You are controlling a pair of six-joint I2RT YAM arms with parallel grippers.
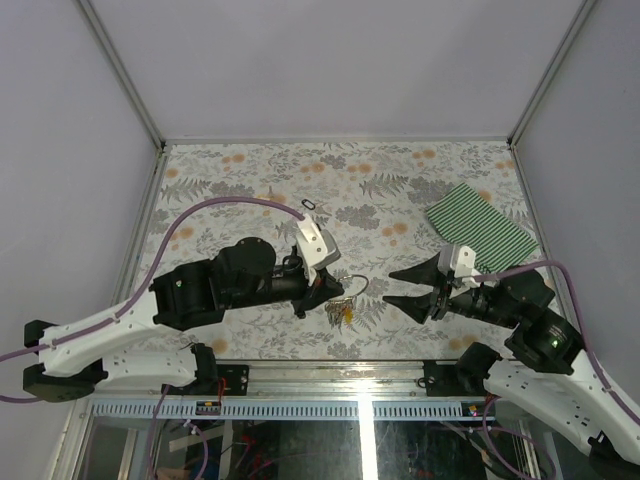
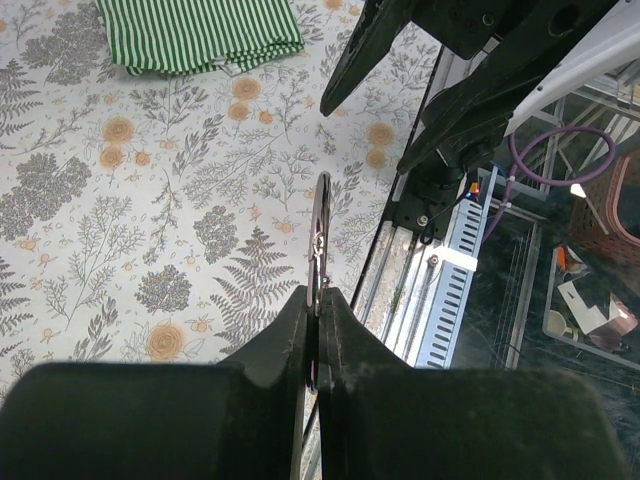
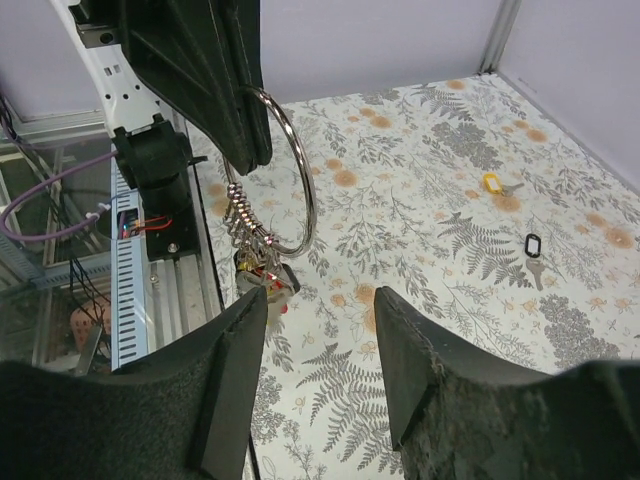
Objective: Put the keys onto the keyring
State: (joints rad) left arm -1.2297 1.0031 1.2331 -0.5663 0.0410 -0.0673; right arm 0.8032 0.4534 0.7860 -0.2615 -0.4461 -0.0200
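Left pincer point(image 2: 319, 305) pinches thin silver keyring point(image 2: 320, 225), keys point(image 3: 262, 275) dangling bunched; right pincer point(image 3: 320, 300) parted, empty.

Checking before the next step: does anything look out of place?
A yellow-headed key and a black-headed key lie loose on the table, apart from the keyring pinched in the left hand. Nothing looks damaged.

The keyring point(image 3: 313, 205) is glossy metal, the right end effector point(image 3: 322, 300) matt and grainy.

The floral-patterned desk point(image 1: 250, 170) carries a green striped cloth point(image 1: 480, 235) at 3 o'clock, a black-headed key point(image 1: 307, 205) at 11 o'clock, and a yellow-headed key point(image 3: 490, 183) near it.
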